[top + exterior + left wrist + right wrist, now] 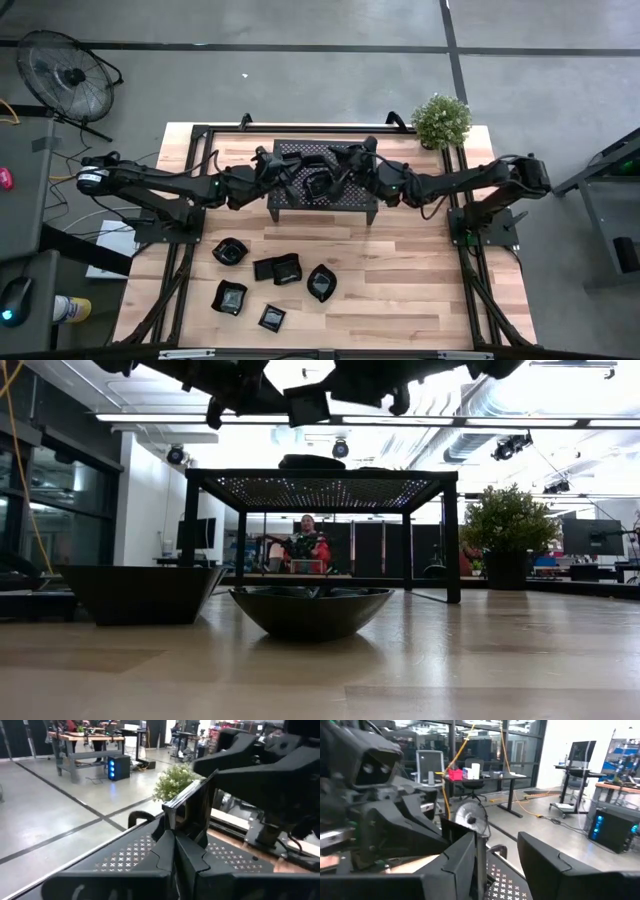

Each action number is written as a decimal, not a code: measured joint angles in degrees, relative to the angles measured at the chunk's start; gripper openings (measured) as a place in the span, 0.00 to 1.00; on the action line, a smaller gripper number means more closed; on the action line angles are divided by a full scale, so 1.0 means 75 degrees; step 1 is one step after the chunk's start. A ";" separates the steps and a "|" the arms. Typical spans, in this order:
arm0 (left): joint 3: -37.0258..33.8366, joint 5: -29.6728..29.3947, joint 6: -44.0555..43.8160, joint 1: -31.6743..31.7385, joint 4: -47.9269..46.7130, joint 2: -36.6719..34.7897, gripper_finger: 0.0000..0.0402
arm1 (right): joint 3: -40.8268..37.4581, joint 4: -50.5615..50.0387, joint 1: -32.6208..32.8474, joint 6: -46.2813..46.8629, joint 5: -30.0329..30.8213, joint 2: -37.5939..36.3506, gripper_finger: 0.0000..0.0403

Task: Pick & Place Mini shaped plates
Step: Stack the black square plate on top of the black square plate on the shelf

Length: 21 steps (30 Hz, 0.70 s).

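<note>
Over the black mesh rack [290, 155], my left gripper [173, 837] is shut on a square black mini plate [195, 815] that stands on edge in the air. My right gripper [497, 850] faces it from the table's right, open, its fingers either side of that plate's far rim [457, 827]; I cannot tell whether they touch. Another dark plate [311, 461] lies on the rack's top. Several more mini plates lie base down on the table nearer the front, among them a round one [321, 283] and a square one [230, 297]. My left gripper pinches the plate's rim at its near edge [170, 822] between its two shut fingers. The fingers come in level from the table's left. The plate stands on edge beyond the fingertips, lifted clear of the rack.
The rack stands on four legs [450, 540] at the table's far middle. A potted plant [441, 120] sits at the far right corner. A person sits at a bench [305, 550] in the room beyond.
</note>
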 joint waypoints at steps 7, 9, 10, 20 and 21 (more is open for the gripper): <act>0.0002 -0.0059 -0.0023 0.0002 -0.0435 -0.0333 0.00 | 0.0000 -0.0380 0.0274 0.0004 0.0116 -0.0561 0.36; -0.0001 -0.0216 -0.0139 0.0002 -0.0650 -0.0490 0.00 | 0.0001 -0.0546 0.0353 0.0006 0.0216 -0.0741 0.36; 0.0002 -0.0301 -0.0251 0.0000 -0.0731 -0.0581 0.00 | 0.0001 -0.0688 0.0388 0.0030 0.0261 -0.0846 0.36; -0.0001 -0.0540 -0.1417 0.0008 -0.2103 -0.1687 0.00 | 0.0003 -0.2353 0.0457 0.1201 0.0409 -0.1738 0.36; 0.0000 -0.0560 -0.1493 0.0008 -0.2177 -0.1762 0.00 | 0.0003 -0.2414 0.0469 0.1205 0.0376 -0.1790 0.36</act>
